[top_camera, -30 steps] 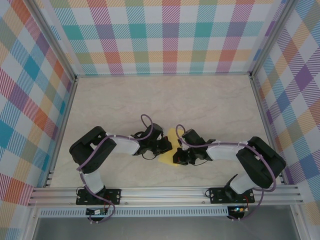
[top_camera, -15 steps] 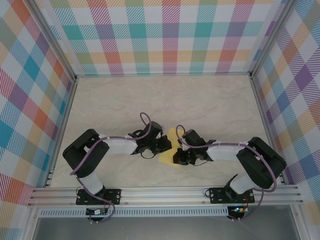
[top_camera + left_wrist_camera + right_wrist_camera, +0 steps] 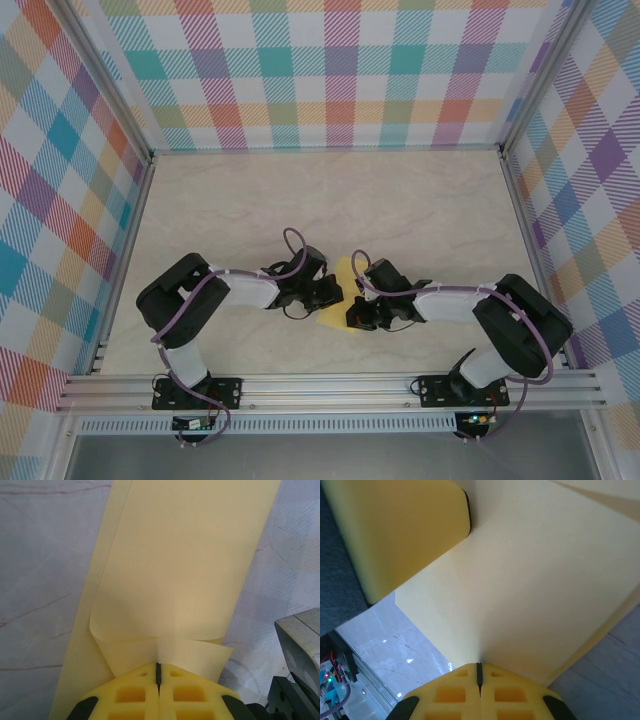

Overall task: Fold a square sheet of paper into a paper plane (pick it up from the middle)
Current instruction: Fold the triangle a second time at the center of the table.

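My arms bend inward, low over the table [image 3: 420, 210], with the wrists nearly meeting at its near middle. The square sheet of paper [image 3: 185, 570] lies between them. My left pincer [image 3: 158, 671] is clenched on its curled edge, and my right pincer [image 3: 479, 670] is clamped on the opposite side.

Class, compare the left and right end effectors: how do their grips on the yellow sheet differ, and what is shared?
The left end effector pinches a small curled flap of the sheet; the right end effector pinches a broad, smooth stretch. From above, the left reaches in from the sheet's left, the right from its right. Both are shut on the sheet.
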`<state>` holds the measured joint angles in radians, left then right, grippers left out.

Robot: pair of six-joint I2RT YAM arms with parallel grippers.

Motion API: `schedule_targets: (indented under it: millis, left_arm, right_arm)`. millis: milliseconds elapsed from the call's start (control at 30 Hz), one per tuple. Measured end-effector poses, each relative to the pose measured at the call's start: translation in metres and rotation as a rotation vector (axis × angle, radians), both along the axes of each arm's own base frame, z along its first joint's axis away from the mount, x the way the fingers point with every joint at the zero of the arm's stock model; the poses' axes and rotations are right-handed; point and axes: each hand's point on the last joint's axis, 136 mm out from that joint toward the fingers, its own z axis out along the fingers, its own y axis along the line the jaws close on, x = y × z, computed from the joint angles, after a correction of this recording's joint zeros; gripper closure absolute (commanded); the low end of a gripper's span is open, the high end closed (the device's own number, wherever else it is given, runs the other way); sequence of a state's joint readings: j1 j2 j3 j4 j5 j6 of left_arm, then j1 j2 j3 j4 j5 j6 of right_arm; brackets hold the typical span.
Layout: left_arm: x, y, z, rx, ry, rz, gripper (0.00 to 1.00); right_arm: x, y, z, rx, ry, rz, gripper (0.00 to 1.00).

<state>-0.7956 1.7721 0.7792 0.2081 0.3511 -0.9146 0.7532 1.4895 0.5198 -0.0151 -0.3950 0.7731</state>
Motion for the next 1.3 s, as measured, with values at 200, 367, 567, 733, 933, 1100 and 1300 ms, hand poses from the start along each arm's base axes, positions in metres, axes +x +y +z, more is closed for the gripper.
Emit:
schedule_targets:
  millis: [200,367,567,733,933,1100,1300]
  left_arm:
    - [0.003,0.001,0.000,-0.007,0.013,-0.027,0.99]
    - [0.012,0.005,0.000,-0.012,0.013,-0.022,0.99]
    - [0.021,0.011,0.000,-0.020,0.021,-0.017,0.98]
    - [0.023,0.015,0.000,-0.017,0.025,-0.016,0.98]
    - [0.049,0.036,0.001,0.000,0.006,0.048,0.97]
    - [0.068,0.048,0.002,0.029,-0.008,0.087,0.96]
    - [0.063,0.051,0.016,0.022,-0.029,0.091,0.94]
  right_arm:
    - [0.000,0.000,-0.001,0.004,0.011,0.003,1.00]
    - [0.002,0.003,-0.001,0.010,0.012,0.005,1.00]
    - [0.004,0.006,-0.001,0.019,0.010,0.008,1.00]
    - [0.006,0.009,-0.001,0.030,0.008,0.011,1.00]
    - [0.006,0.009,-0.001,0.032,0.007,0.012,1.00]
    - [0.006,0.009,-0.002,0.032,0.007,0.014,1.00]
    - [0.006,0.010,-0.001,0.031,0.009,0.018,1.00]
